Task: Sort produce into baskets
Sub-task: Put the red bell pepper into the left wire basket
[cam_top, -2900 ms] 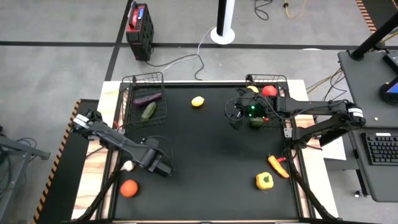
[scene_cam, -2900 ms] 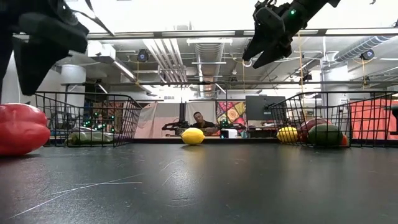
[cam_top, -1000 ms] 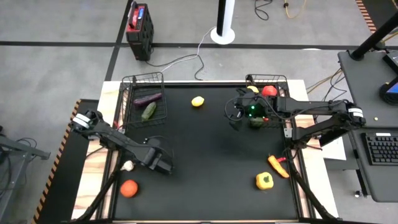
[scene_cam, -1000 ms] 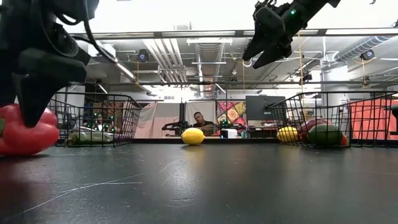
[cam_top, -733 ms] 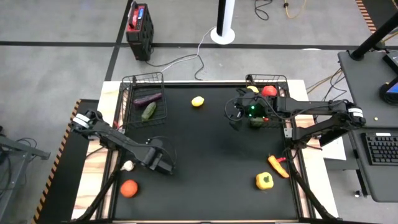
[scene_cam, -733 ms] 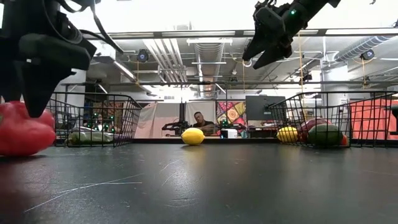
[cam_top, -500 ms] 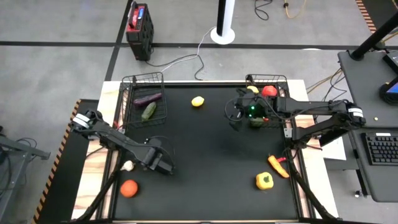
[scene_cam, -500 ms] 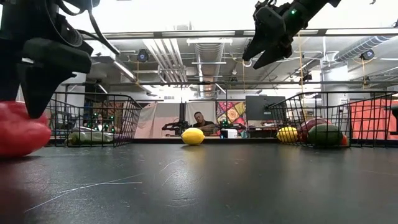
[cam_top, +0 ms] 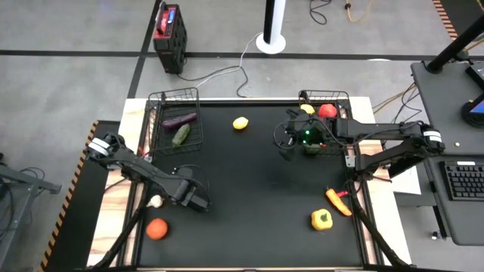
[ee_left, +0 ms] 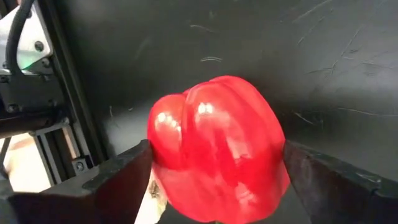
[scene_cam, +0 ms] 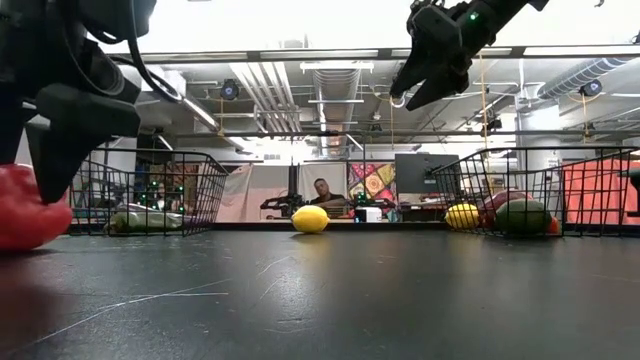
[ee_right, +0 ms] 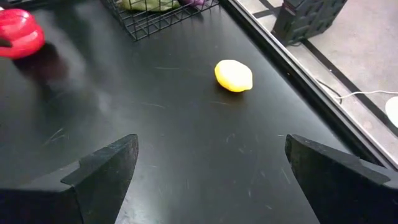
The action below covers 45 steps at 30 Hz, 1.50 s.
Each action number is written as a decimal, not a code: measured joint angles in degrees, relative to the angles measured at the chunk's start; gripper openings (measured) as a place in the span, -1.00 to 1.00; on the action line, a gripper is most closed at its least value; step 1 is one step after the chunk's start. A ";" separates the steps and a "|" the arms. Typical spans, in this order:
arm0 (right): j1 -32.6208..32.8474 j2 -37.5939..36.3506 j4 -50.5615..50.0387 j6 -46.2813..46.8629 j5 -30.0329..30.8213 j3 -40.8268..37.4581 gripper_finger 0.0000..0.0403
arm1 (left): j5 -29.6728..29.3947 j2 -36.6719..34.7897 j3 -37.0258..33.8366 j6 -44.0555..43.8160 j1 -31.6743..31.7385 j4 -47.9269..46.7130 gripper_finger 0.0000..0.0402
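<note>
Left gripper (cam_top: 198, 202) low at table's (cam_top: 257, 227) near-left part; overhead view hides what sits beneath. Left wrist view shows red pepper (ee_left: 217, 149) between spread fingers (ee_left: 118, 180), contact unclear. Right gripper (scene_cam: 415, 75) raised beside right basket (cam_top: 336, 98), fingers wide apart, empty. Lemon (cam_top: 240, 122) lies loose between baskets.

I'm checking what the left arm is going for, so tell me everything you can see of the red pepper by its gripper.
The glossy red plastic bell pepper is plump and lobed, with bright highlights on its smooth skin. It lies on the black tabletop near the left edge, between the two dark fingers of the left gripper, which stand on either side of it; contact cannot be judged. In the low view it shows partly behind that gripper. No stem is visible.
</note>
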 joint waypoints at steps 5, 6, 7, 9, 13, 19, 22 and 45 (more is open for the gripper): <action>0.00 0.00 -0.03 0.02 -0.02 0.00 0.96 | -1.12 -0.23 -2.54 0.04 0.03 2.25 0.72; 0.00 0.00 -0.04 0.04 -0.04 0.00 0.96 | -1.25 -0.24 -2.90 0.02 0.09 2.42 0.72; 0.00 0.00 -0.05 0.02 -0.04 0.00 0.96 | -1.31 -0.24 -3.05 0.02 0.08 2.49 0.72; 0.00 0.00 -0.07 0.02 -0.04 0.00 0.96 | -1.29 -0.24 -3.20 0.31 0.02 2.51 0.72; 0.00 0.00 -0.07 0.02 -0.06 0.00 0.96 | -1.50 -0.24 -3.29 2.11 0.02 2.82 0.69; 0.00 0.00 -0.07 0.02 -0.05 0.00 0.96 | -1.64 -0.09 -2.56 3.72 0.00 2.49 0.45; 0.00 0.00 -0.07 0.02 -0.05 0.00 0.96 | -1.40 -0.03 -1.16 5.01 -0.02 3.02 0.38; 0.02 0.00 -0.36 0.63 -0.04 0.00 0.96 | -23.44 -0.02 24.20 15.35 0.78 -15.63 0.16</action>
